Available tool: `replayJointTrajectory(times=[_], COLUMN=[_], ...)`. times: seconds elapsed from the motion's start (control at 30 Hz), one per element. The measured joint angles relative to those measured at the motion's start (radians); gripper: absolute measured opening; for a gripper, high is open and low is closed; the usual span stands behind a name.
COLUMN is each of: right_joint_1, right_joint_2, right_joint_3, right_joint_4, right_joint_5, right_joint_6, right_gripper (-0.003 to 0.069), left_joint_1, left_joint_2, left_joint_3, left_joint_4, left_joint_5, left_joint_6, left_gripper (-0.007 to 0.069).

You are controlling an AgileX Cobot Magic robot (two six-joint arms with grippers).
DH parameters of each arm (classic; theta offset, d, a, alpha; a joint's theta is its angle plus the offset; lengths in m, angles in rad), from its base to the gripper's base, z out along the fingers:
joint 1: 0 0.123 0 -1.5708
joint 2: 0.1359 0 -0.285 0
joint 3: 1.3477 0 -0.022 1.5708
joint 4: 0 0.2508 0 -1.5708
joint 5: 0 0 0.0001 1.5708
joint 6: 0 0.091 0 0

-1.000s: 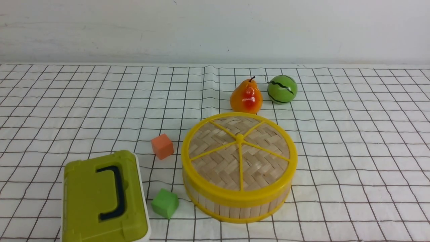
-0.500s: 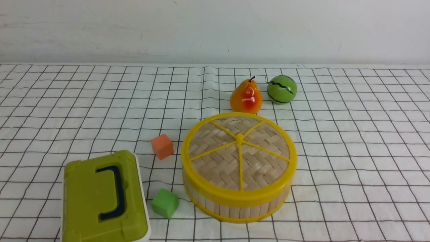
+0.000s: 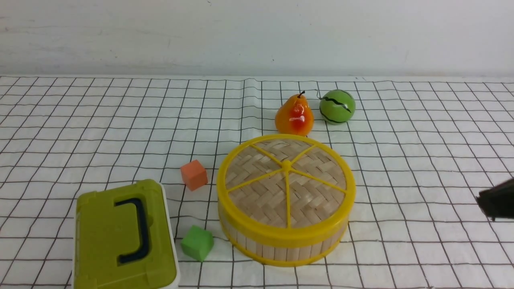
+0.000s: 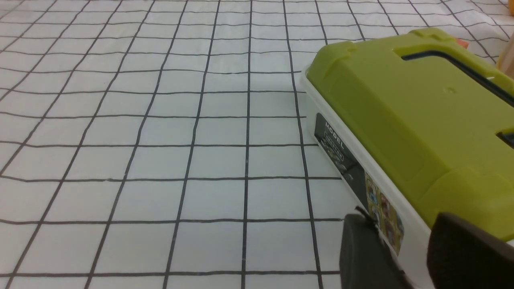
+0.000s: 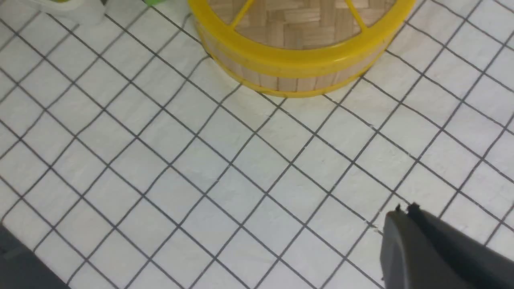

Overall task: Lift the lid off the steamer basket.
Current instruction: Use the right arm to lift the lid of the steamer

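— Starting nearest: where do the arms stand?
— The left gripper (image 4: 399,220) hangs low by the olive-green box (image 3: 124,237), jaws apart. The right gripper (image 3: 488,200) shows at the right edge, jaws together, well apart from the steamer basket (image 3: 281,249).
— And the lid (image 3: 286,180)?
— Seated flat on the basket, near the middle of the table (image 3: 421,152), untouched. A green cube (image 3: 196,243) lies just beside the basket's near left, with an orange cube (image 3: 194,174) farther back on that side.
— Behind?
— An orange pear (image 3: 294,116) stands just beyond the rim, with a green striped ball (image 3: 337,106) just beside it on the right.
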Motion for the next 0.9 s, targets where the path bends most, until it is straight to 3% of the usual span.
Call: replayJointTrajectory(times=[0.13, 0.47, 0.73, 0.8, 0.9], right_joint_1=[0.106, 0.257, 0.321, 0.327, 0.328], right_joint_2=[0.144, 0.492, 0.802, 0.862, 0.919], right_joint_3=[-0.139, -0.425, -0.66, -0.699, -0.723], right_joint_4=[-0.099, -0.154, -0.211, -0.208, -0.2], right_joint_5=[0.004, 0.013, 0.004, -0.02, -0.057], right_joint_6=[0.089, 0.141, 0.229, 0.231, 0.232], right_gripper=[-0.0008, 0.0057, 0.0347, 0.0395, 0.0409], left_joint_1=[0.0, 0.0, 0.0, 0.0, 0.0], left_joint_2=[0.0, 0.0, 0.0, 0.0, 0.0], left_joint_3=[0.0, 0.0, 0.0, 0.0, 0.0], left_joint_4=[0.0, 0.0, 0.0, 0.0, 0.0], left_joint_5=[0.0, 0.0, 0.0, 0.0, 0.0], left_joint_6=[0.0, 0.0, 0.0, 0.0, 0.0], left_gripper=[0.0239, 0.0239, 0.0239, 0.0239, 0.0239])
